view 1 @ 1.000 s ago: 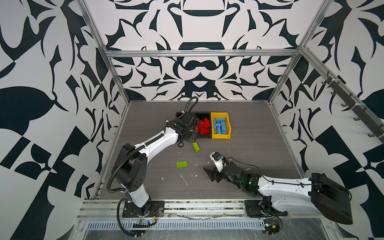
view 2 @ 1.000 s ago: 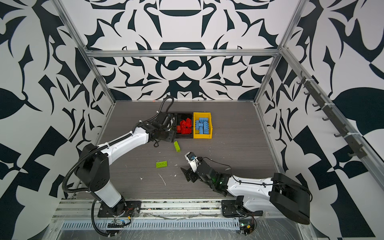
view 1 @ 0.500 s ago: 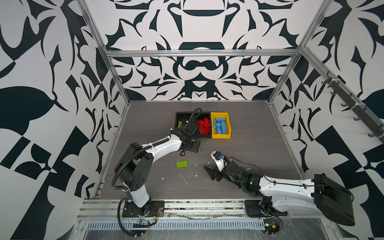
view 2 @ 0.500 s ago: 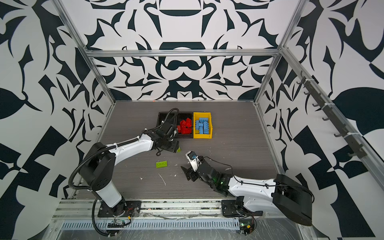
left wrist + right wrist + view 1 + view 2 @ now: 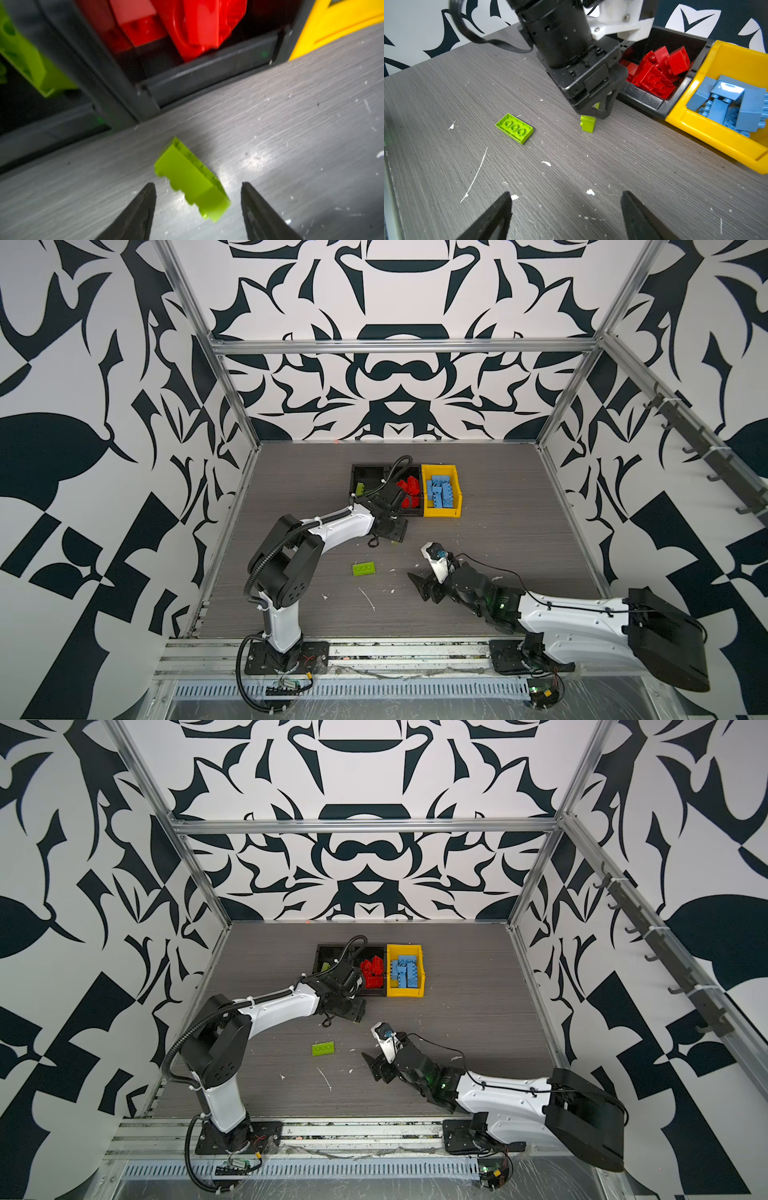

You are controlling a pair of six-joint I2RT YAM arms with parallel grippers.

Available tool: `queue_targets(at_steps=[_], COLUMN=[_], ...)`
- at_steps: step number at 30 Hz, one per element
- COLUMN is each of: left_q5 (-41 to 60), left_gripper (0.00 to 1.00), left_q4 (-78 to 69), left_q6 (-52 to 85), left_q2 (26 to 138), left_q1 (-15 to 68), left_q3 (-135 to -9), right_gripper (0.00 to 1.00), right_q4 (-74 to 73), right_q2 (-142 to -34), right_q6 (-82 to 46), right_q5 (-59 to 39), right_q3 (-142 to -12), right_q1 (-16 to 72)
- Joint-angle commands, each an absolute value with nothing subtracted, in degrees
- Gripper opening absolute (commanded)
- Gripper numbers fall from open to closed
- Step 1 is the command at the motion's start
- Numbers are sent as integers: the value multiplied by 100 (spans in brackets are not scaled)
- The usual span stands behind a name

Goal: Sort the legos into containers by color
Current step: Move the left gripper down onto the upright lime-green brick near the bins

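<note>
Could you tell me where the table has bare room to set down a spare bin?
Widest: the table right of the yellow bin, to the wall. Also the strip behind the black bins, and left of them. Crowded: in front of the bins, where the left pincer straddles a tipped green brick near the flat green brick.

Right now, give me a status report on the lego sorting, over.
Left gripper open, straddling a lime brick on its side by the black bins. Right gripper open, empty. Second lime brick loose on the table. Nothing blocking.
</note>
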State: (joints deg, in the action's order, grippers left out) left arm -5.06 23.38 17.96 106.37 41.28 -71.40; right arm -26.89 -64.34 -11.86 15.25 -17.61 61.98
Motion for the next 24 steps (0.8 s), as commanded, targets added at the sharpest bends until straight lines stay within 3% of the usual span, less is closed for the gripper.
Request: queue_targets(at_steps=[1,14,24], left_q5=[-477,-580,-752], left_gripper=[68,62,51], left_q4=[2362,2531,2600], left_q6=[1748,1481,1359], left_q2=[10880,11304,11267], left_q1=[4131,4140,4138], left_q3=[-7330,-7760,-7635], right_gripper=[84,84,84], right_q4=[-2759,-2748,-2784], right_q2=[-6466,-6486,-6431], right_q6=[-1162,-1169,-1160], right_q5=[1545,1468,1459], right_q3=[-1854,-1881,-1841], right_q1=[6200,6199,6205])
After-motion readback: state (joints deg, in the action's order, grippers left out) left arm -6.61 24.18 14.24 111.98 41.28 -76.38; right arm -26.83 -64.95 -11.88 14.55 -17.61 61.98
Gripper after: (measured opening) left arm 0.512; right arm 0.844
